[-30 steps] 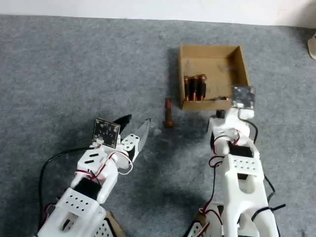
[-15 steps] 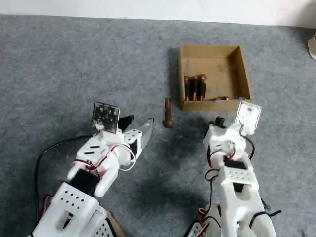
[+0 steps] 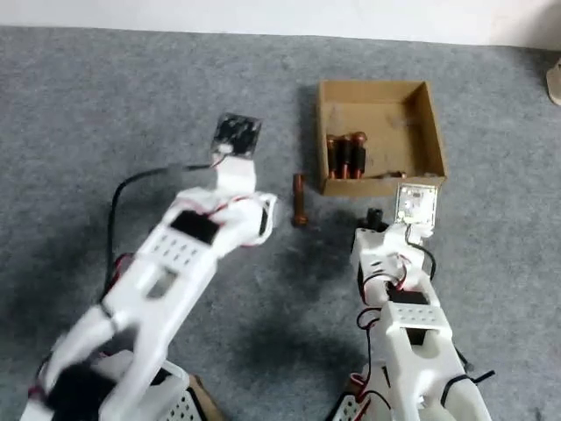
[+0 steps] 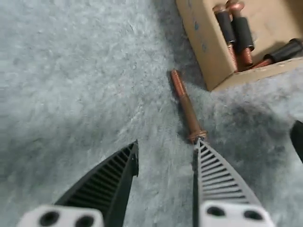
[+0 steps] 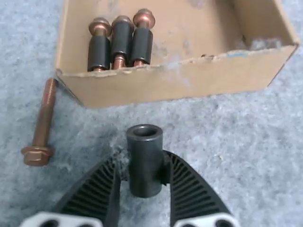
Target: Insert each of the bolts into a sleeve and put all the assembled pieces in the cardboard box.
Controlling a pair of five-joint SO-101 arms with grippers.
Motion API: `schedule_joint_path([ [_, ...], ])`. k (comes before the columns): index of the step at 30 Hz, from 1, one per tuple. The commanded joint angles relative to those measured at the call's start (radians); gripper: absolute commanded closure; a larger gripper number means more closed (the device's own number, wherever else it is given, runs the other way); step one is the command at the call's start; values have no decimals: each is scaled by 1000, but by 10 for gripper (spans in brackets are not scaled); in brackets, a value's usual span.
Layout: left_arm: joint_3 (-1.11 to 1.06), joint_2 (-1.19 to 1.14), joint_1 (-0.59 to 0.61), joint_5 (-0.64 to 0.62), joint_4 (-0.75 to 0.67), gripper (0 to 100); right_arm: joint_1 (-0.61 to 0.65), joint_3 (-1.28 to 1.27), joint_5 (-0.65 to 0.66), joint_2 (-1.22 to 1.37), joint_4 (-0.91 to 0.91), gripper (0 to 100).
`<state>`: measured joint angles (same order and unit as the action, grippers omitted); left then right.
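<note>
High view: the bolt (image 3: pixel 299 200) lies mid-frame beside the box (image 3: pixel 322 132). It's stiff, likely slippery metal, so I'd pinch mid-shank. Left gripper (image 4: pixel 165 144) gapes open; right gripper (image 5: pixel 142 160) clamps the sleeve (image 5: pixel 144 142).

Left gripper (image 4: pixel 165 144): advanced from well short of the box (image 3: pixel 321 132) to the bolt (image 4: pixel 187 108) lying beside the box's side wall; 1 fingertip now at the bolt head.
Right gripper (image 5: pixel 142 163), clasping sleeve (image 5: pixel 144 156): withdrawn from over the box's front wall; now near that wall, clear of it.
</note>
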<state>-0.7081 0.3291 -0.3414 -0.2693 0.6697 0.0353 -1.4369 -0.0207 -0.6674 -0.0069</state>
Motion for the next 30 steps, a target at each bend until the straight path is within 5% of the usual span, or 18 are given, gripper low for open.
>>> schedule_joint_path([
  [1,142,-140,-61,-17,8,819,12,7,14,-36,-22,993],
  [20,636,-823,-93,-25,6,819,10,7,69,-33,-24,993],
  [22,647,-829,-93,-23,6,839,10,7,69,-31,-24,993],
  [25,645,-794,-82,-23,6,1000,10,7,69,-30,-24,993],
  [30,579,-699,-58,-170,6,992,10,7,71,-30,-24,993],
])
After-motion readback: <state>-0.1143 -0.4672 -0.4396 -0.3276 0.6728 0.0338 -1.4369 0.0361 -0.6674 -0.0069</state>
